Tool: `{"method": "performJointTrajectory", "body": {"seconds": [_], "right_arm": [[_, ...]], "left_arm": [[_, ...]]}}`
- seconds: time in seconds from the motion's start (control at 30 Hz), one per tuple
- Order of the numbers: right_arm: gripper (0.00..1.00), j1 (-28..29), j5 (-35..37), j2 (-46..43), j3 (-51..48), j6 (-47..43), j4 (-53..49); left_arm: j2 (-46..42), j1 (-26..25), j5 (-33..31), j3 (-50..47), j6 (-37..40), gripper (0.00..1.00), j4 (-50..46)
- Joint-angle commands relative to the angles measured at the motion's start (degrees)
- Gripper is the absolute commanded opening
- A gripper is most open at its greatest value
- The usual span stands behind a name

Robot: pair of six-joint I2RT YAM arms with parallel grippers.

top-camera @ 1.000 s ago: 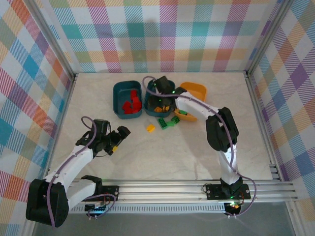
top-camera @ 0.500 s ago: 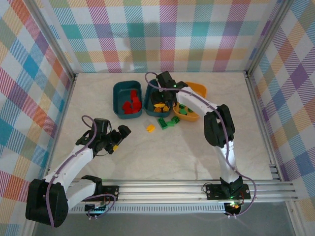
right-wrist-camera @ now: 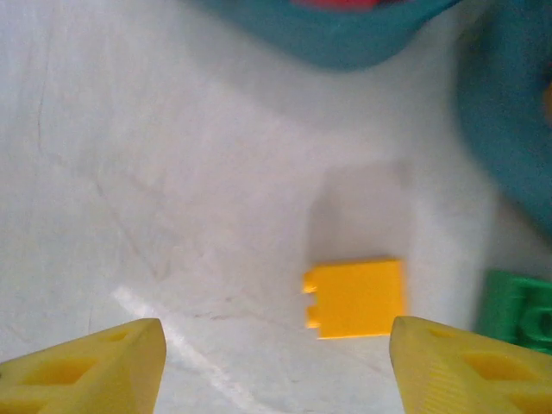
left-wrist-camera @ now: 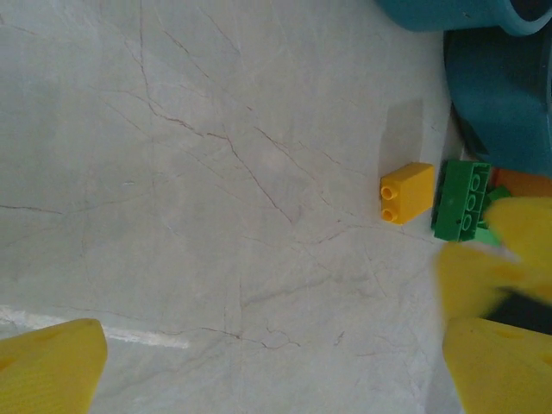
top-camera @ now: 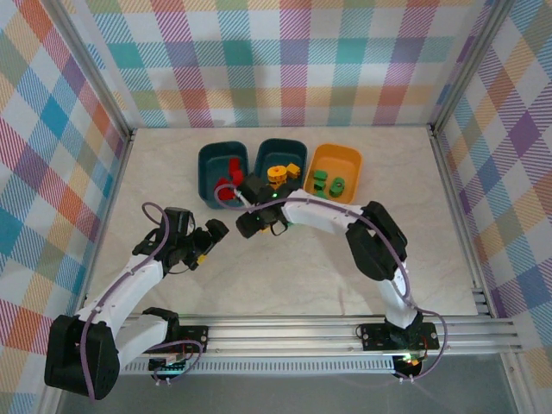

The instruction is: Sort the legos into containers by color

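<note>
One yellow lego (right-wrist-camera: 354,297) on side, studs facing left; right tool (right-wrist-camera: 276,355) wide, empty; left tool (left-wrist-camera: 276,371) wide.

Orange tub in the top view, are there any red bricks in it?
No, the orange tub holds green bricks, while the red bricks sit in the left teal tub.

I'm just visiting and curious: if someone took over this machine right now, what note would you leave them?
Left claw: open, empty, over the table.
Right claw: open, empty, above a loose yellow brick.
Done: red bricks in the left teal tub, yellow ones in the middle teal tub, green ones in the orange tub.
To do: that yellow brick and the green bricks beside it.
</note>
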Motion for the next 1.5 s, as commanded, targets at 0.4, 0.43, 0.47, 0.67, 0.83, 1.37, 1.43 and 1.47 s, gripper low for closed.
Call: {"method": "performJointTrajectory", "body": {"seconds": [0.4,0.43,0.47,0.67,0.83,1.37,1.43,1.47], "right_arm": [[0.69,-1.6,3.6,8.2,3.3,-5.1,-1.4],[0.68,-1.6,3.2,8.6,3.5,-5.0,-1.2],[0.65,-1.6,3.2,8.8,3.5,-4.8,-1.0],[0.42,-1.6,3.3,6.8,2.7,-4.1,-0.1],[0.38,-1.8,3.7,1.9,1.7,-3.7,1.9],[0.37,-14.0,-1.5,11.1,23.2,0.7,-4.9],[0.37,-14.6,-1.6,12.6,25.3,0.5,-5.9],[0.37,-14.9,-1.5,13.3,26.4,0.6,-6.4]], "left_arm": [[-5.6,-0.8,-1.6,-2.2,-0.4,1.00,-1.2],[-5.5,-0.8,-1.6,-2.1,-0.5,1.00,-1.4],[-5.4,-0.8,-1.7,-1.9,-0.3,1.00,-1.4],[-5.0,-0.8,-1.9,-2.7,-0.4,1.00,-0.5],[-3.1,-0.8,-1.3,-1.7,-0.3,1.00,0.2],[-2.2,-0.9,3.1,-0.8,0.7,1.00,0.3],[-3.0,-0.9,2.9,-0.9,1.0,1.00,-0.2],[-3.5,-0.9,2.8,-1.0,1.1,1.00,-0.4]]}}
